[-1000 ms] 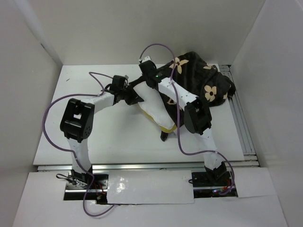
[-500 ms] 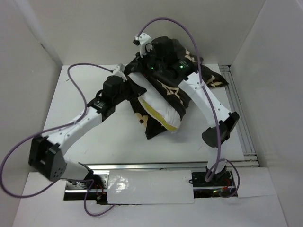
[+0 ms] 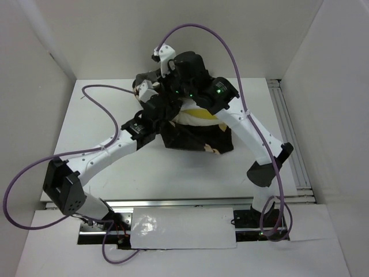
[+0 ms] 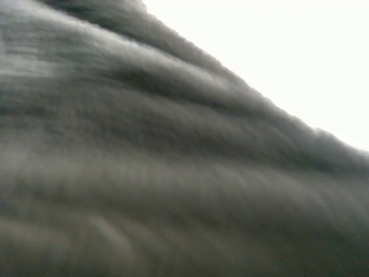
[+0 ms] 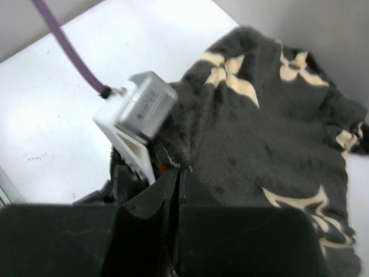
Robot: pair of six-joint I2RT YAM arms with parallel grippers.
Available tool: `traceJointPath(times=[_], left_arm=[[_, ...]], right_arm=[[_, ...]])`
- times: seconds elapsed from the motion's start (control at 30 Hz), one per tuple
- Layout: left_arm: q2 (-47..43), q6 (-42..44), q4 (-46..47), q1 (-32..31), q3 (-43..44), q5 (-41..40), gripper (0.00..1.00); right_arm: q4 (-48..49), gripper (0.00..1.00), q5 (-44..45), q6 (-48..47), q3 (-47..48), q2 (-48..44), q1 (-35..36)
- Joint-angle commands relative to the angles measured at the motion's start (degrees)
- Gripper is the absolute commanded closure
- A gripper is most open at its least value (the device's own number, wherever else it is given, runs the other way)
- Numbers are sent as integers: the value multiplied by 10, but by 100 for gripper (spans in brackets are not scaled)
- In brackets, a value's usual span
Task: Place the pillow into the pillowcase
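While both my wrists crowd together over the far middle of the table [image 3: 190, 176], risks go down first.

Left gripper [image 3: 163, 107]: buried in dark plush. Its own view shows only blurred fabric, so the fingers are unseen. I take them as pressed together, probably on a thin fold of pillowcase [image 3: 193, 138]. So shallow a pinch could slip under the hanging weight.

Pillow [image 3: 199, 117]: seems only partly inside. If the mouth sags or one side lets go, it could slide back out.

Right gripper [image 5: 176, 176]: fingers pressed together, nipping the pillowcase edge just beside the left wrist camera [image 5: 141, 107]. The arms could knock.

Look: pillowcase dark, plush, tan flowers, bunched and drooping below my wrists. The pillow shows as a white-and-yellow sliver at its top, between the wrists.
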Motion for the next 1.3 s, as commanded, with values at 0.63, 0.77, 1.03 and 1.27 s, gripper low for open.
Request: traceJointPath(times=[0.63, 0.77, 1.03, 1.27], left_arm=[[12, -326, -339, 56, -90, -108, 100], [-41, -257, -257, 56, -146, -93, 100], [-153, -36, -108, 38, -212, 34, 47], [-305, -21, -257, 33, -265, 46, 22]], right_arm=[[96, 100, -92, 133, -150, -172, 121], [102, 100, -84, 138, -162, -172, 115], [135, 67, -2, 138, -194, -149, 104], [160, 14, -15, 138, -227, -138, 80]])
